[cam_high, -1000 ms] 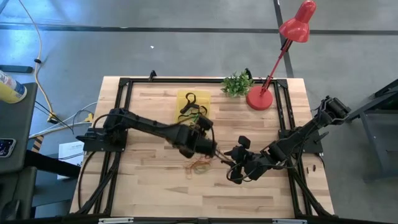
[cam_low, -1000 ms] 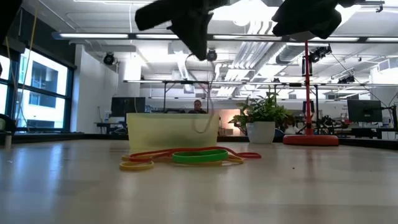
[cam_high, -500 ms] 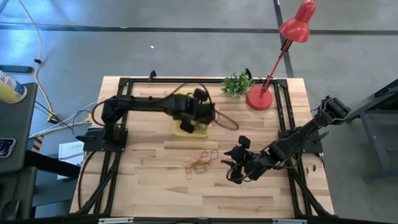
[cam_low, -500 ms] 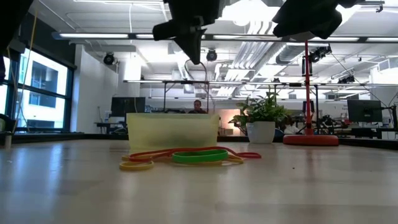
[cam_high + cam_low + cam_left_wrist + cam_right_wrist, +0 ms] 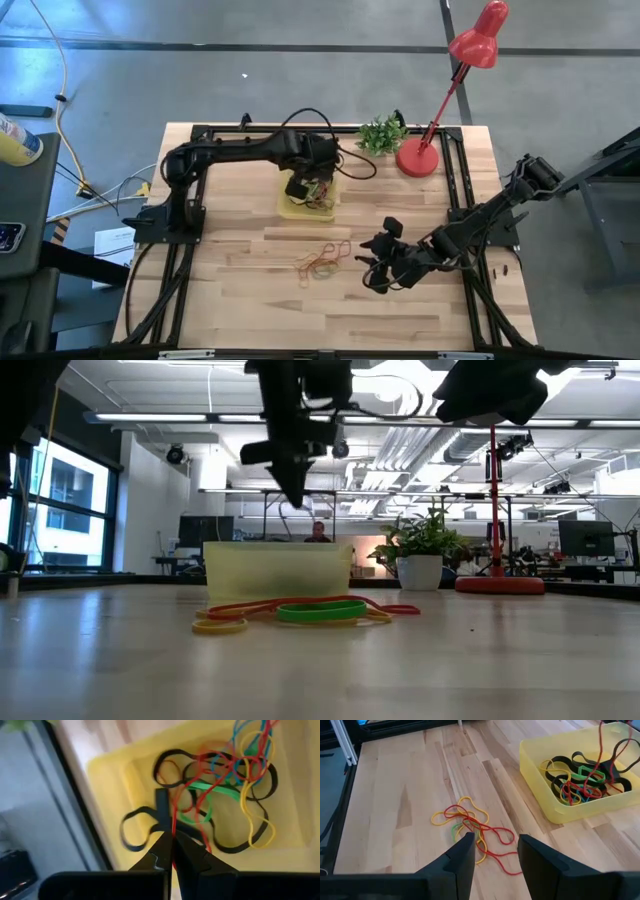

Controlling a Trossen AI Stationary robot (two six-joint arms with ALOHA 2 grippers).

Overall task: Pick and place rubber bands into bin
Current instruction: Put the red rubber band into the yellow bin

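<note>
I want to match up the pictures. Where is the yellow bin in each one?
High view: the bin sits up the middle, partly under the left gripper.
Low view: middle, behind the loose rubber bands.
Left wrist view: fills most of the picture.
Right wrist view: far right side.
Shared landmark: the pile of rubber bands inside the bin.

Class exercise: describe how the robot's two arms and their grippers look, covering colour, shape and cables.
Both arms are black, jointed and slim. The left gripper has two dark fingers with notched inner edges; a black cable loops from its arm. The right gripper has two flat, dark, blocky fingers. No markings are visible.
</note>
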